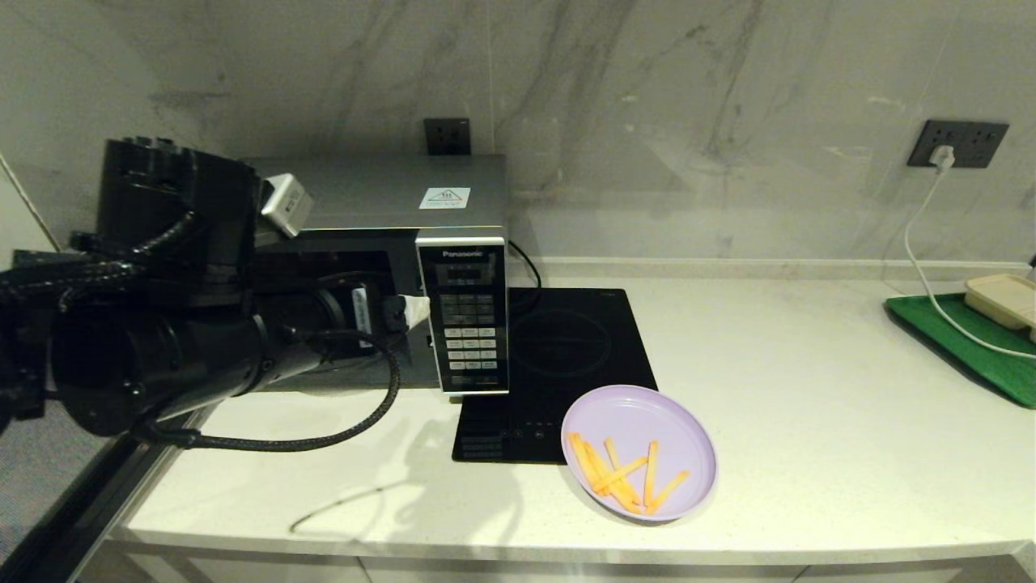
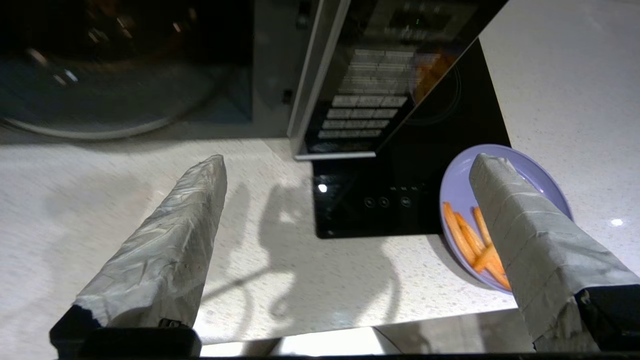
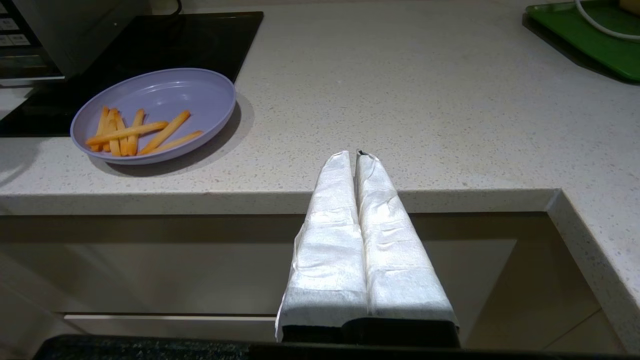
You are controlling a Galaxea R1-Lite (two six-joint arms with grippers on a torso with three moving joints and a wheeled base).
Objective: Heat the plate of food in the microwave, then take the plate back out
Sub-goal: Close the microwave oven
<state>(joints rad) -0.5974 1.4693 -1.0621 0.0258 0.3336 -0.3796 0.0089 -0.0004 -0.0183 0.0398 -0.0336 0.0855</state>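
**Plate waits on the counter, open left claw off to its side**

The plate (image 1: 639, 451) sits on the counter (image 1: 809, 389), at the near right corner of the hob (image 1: 566, 356), its far-left rim overlapping the hob's edge. The fries (image 1: 619, 474) lie bunched toward the plate's 7 o'clock, mostly running front to back. From the plate, the microwave (image 1: 405, 267) stands at about 10 o'clock, just beyond the hob. Its door looks swung open, and the left wrist view shows the dark cavity with the turntable.

The left claw (image 2: 345, 170) is released, its taped fingers (image 2: 165, 250) spread wide and empty. In the head view it hangs before the microwave's opening. From the claw, the plate lies near 4 o'clock, lower and toward the robot, apart from it. A round plate has no long axis, so any rim point serves; the left rim is closest.

The right claw (image 3: 357, 160) is clenched on nothing, parked in front of the counter's front edge. Its camera shows the plate near 10 o'clock. The left arm is likely to make the pickup.
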